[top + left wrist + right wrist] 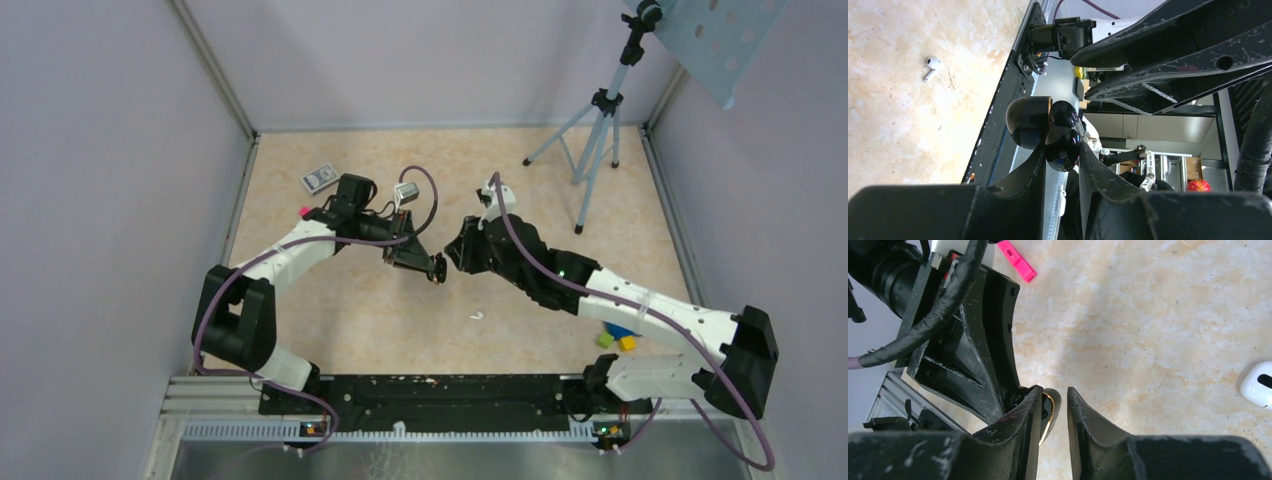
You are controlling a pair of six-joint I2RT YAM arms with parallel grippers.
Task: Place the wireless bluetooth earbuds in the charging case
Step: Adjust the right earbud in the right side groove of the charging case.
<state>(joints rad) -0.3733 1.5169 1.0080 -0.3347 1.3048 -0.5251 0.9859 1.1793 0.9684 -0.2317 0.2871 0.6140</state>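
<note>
My left gripper (437, 270) (1060, 150) is shut on a glossy black charging case (1028, 120) with its lid open, held above the table's middle. My right gripper (458, 255) (1054, 390) meets it tip to tip, its jaws a narrow gap apart. The case's gold-rimmed edge (1049, 410) sits between them against the left finger. Black earbuds show in the case. A white stemmed earbud (478, 314) (930, 67) lies on the table nearer the bases. A white rounded piece with a dark recess (1260, 385) lies at the right wrist view's edge; I cannot tell what it is.
A card pack (320, 178) and a pink piece (304, 211) (1018, 262) lie at the back left. Coloured blocks (620, 335) lie beside the right arm. A tripod (595, 150) stands at the back right. The black rail (440, 395) runs along the near edge.
</note>
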